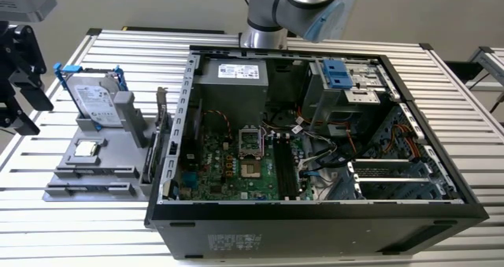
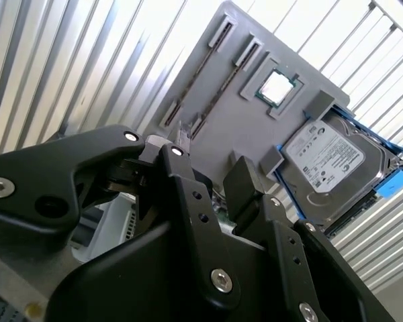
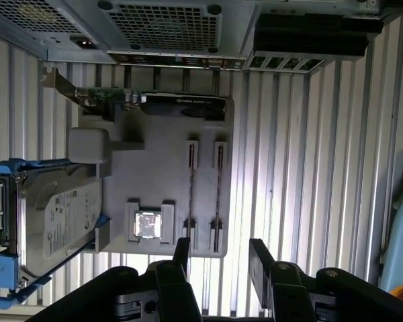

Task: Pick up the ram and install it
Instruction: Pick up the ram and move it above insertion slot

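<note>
Two ram sticks stand on edge in slots of the grey tray (image 3: 161, 161): one ram (image 3: 191, 188) and a second ram (image 3: 218, 191), both thin and dark. In the second wrist view they are the dark strips (image 2: 196, 79) near the tray's edge. My gripper (image 3: 220, 258) hovers above the tray's outer edge, on the side away from the computer case, open, with nothing between its black fingers (image 3: 181, 253). In the exterior view the gripper (image 1: 32, 116) hangs at the far left, beside the tray (image 1: 110, 138).
On the tray sit a silver CPU chip (image 3: 148, 225), a hard drive in a blue frame (image 3: 57, 221) and a graphics card (image 3: 178, 104). The open computer case (image 1: 315, 217) lies to the exterior view's right of the tray, with the motherboard's memory slots (image 1: 285, 168) showing.
</note>
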You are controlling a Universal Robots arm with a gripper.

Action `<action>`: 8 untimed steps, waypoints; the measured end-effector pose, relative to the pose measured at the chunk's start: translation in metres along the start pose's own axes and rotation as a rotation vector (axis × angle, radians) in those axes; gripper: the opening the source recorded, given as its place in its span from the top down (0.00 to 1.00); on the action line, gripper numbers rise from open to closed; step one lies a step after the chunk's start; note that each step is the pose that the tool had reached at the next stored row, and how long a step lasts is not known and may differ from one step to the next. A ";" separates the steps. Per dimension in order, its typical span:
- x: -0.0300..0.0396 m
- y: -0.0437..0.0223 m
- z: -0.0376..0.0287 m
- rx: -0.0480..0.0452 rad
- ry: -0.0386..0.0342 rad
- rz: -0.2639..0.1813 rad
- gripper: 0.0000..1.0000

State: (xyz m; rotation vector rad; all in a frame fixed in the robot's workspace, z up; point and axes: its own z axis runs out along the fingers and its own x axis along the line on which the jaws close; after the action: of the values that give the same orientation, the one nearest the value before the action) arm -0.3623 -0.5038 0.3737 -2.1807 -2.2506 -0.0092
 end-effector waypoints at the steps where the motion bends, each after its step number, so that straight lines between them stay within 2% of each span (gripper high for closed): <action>1: 0.0000 0.0000 0.0007 0.0001 0.0001 -0.001 0.00; 8: -0.0001 0.0000 0.0052 0.0004 0.0000 -0.013 0.00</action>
State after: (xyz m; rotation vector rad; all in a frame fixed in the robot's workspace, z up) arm -0.3623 -0.5038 0.3686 -2.1661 -2.2643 -0.0089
